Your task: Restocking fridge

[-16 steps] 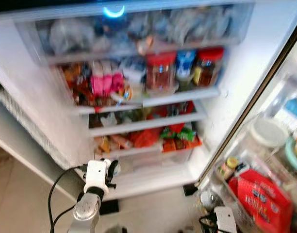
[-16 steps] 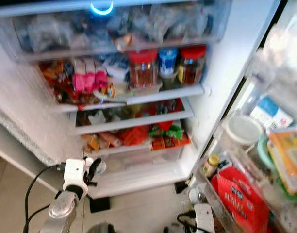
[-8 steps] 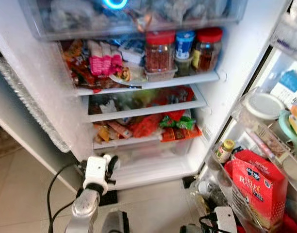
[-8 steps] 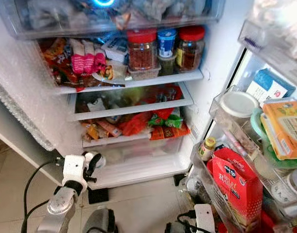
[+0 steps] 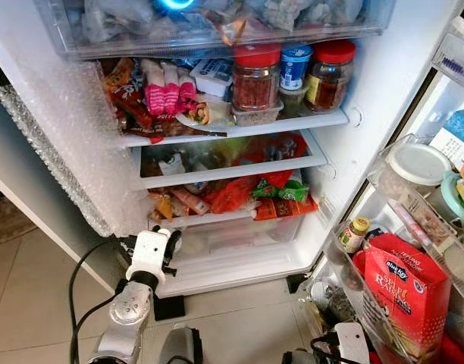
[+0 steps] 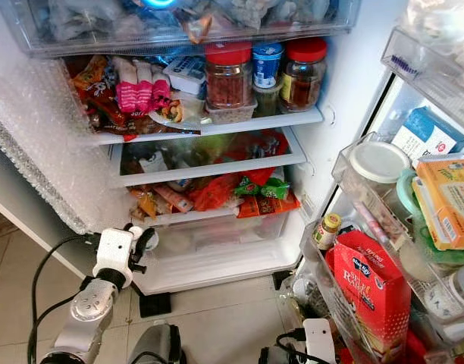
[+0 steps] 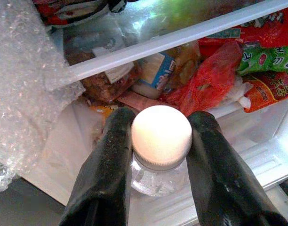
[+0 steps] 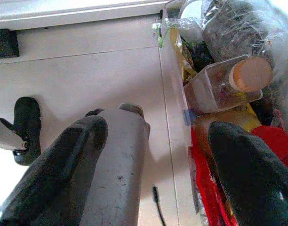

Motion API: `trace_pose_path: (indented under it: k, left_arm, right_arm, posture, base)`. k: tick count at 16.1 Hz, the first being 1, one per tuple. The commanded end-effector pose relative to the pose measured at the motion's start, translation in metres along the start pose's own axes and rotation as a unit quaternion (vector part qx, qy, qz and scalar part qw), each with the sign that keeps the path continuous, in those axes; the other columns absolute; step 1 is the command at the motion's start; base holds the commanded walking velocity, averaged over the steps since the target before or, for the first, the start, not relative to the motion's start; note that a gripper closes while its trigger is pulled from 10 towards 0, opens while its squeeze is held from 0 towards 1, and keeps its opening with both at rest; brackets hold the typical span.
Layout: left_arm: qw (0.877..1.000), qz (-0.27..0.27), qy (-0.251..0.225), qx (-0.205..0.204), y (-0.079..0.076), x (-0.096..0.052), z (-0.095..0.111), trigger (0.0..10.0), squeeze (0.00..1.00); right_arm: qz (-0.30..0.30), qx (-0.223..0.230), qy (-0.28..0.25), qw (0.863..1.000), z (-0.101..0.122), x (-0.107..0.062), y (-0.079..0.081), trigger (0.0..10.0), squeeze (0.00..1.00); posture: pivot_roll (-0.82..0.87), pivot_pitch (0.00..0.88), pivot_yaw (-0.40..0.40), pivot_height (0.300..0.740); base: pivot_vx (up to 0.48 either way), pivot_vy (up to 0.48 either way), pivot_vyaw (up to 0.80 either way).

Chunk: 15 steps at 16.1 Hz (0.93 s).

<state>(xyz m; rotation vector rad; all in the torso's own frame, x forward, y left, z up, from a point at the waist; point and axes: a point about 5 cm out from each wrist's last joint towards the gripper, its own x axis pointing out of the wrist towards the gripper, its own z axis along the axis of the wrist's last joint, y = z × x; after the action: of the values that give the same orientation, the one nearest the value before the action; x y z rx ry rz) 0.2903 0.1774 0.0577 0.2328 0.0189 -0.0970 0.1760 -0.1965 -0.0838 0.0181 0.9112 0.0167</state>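
Left wrist view: left end effector (image 7: pixel 160 155) is clamped on a clear bottle (image 7: pixel 160 165) by the neck under its white cap (image 7: pixel 161 136), held low in front of the fridge's bottom drawer (image 5: pixel 239 235). Right end effector (image 8: pixel 153 155) is spread open, carrying nothing. My worry is the crammed shelves (image 5: pixel 232 171): pushing in could snag the red bags (image 5: pixel 232 196). Legible text: "Nice Ka..." on the red carton (image 5: pixel 402 284) in the door.

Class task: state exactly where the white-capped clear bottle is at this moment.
The white-capped bottle is clamped between the left gripper fingers, low on the robot's left, just before the fridge's bottom drawer.
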Motion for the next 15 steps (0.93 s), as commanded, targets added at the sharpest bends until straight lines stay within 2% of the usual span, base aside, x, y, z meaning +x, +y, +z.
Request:
trace_pose_path:
  k: [1, 5, 11, 13, 14, 15]
  left_arm:
    - [1.0, -0.004, 0.003, 0.005, 0.0, 0.002, 0.001, 10.0, 0.0]
    - [0.999, -0.027, -0.005, 0.038, -0.006, 0.004, 0.005, 10.0, 0.0]
    - [0.999, -0.026, -0.006, 0.036, -0.007, 0.004, 0.006, 10.0, 0.0]
    - [0.996, -0.041, -0.027, 0.074, -0.009, 0.006, 0.015, 10.0, 0.0]
    - [0.987, -0.058, -0.038, 0.146, -0.012, 0.007, 0.019, 10.0, 0.0]
    - [0.978, -0.07, -0.046, 0.189, -0.014, 0.007, 0.022, 10.0, 0.0]
  right_arm:
    - [-0.001, -0.004, 0.007, 1.0, -0.005, -0.001, 0.0, 10.0, 0.0]
    - [-0.002, 0.005, 0.01, 1.0, -0.006, -0.001, 0.001, 10.0, 0.0]
    - [0.001, 0.0, 0.01, 1.0, -0.005, -0.001, 0.002, 10.0, 0.0]
    - [0.001, 0.001, 0.011, 1.0, -0.004, 0.0, 0.003, 10.0, 0.0]
    - [0.002, 0.001, 0.011, 1.0, -0.004, 0.0, 0.003, 10.0, 0.0]
    - [0.002, 0.001, 0.011, 1.0, -0.004, 0.0, 0.003, 10.0, 0.0]
  posture:
    - [-0.02, 0.132, 0.004, 0.652]
    - [-0.02, 0.134, 0.003, 0.652]
    - [-0.02, 0.134, 0.003, 0.652]
    - [-0.02, 0.132, 0.004, 0.652]
    - [-0.02, 0.133, 0.004, 0.652]
    - [-0.02, 0.133, 0.004, 0.652]
  base:
    - [0.281, 0.0, 0.0]
    - [0.298, 0.0, 0.22]
    - [0.307, 0.0, 0.0]
    - [0.304, 0.0, 0.0]
    - [0.292, 0.0, 0.0]
    - [0.289, 0.0, 0.0]
